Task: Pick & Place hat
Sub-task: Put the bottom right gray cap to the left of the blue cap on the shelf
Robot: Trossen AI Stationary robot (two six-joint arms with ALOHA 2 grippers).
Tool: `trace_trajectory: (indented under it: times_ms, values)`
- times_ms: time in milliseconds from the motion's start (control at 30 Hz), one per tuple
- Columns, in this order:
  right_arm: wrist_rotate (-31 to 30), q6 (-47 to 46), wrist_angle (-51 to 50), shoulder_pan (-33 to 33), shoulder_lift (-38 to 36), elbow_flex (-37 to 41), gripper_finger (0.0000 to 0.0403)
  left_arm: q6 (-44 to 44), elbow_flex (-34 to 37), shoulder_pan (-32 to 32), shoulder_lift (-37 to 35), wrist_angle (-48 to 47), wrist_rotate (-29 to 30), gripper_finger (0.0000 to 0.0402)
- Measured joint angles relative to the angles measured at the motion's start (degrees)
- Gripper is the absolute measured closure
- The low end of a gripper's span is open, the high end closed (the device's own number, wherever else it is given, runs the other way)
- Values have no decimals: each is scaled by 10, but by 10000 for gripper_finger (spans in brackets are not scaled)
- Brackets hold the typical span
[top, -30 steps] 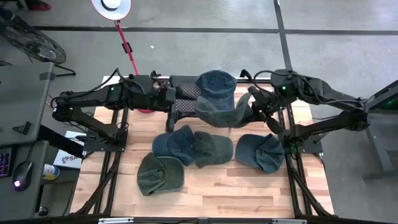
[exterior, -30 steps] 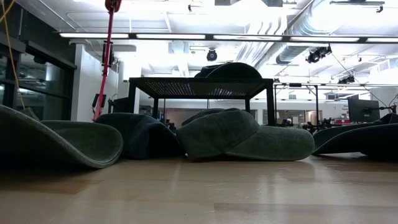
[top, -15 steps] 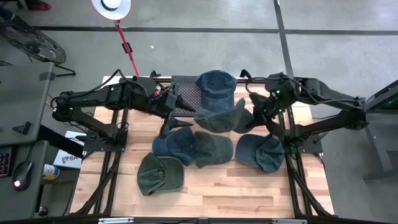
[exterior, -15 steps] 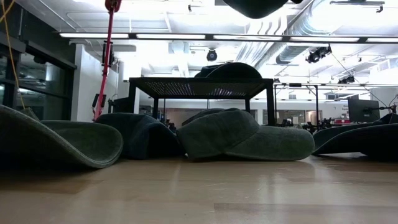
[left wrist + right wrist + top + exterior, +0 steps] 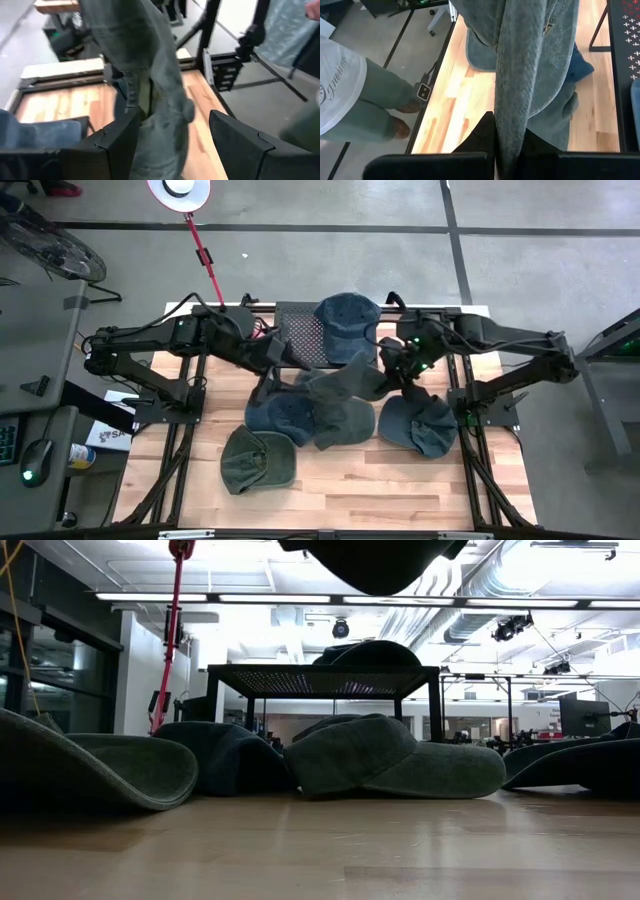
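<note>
Hat (image 5: 530, 60) pinched by right gripper (image 5: 507, 145) | left gripper (image 5: 172, 135) spread | person (image 5: 355, 95) only in wrist views

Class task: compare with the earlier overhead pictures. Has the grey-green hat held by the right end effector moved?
Yes. The held hat has shifted from beside the black rack toward the table's front, over the lying hats.

I count six caps: one blue cap (image 5: 347, 322) on the black mesh stand (image 5: 298, 332), one grey-green cap (image 5: 345, 380) hanging from the right jaws, and four below the jaws on the counter (image 5: 400, 480). One stand, two arms, one person beside the counter.
</note>
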State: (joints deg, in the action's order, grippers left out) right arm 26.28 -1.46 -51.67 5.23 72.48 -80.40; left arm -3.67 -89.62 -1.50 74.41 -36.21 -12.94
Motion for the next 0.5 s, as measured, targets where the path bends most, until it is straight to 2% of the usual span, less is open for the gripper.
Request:
trace_trajectory:
  times_ms: [500]
  values:
    - [-30,-14,43,0,14,0,401,27,0,0,0,-5,-18,164]
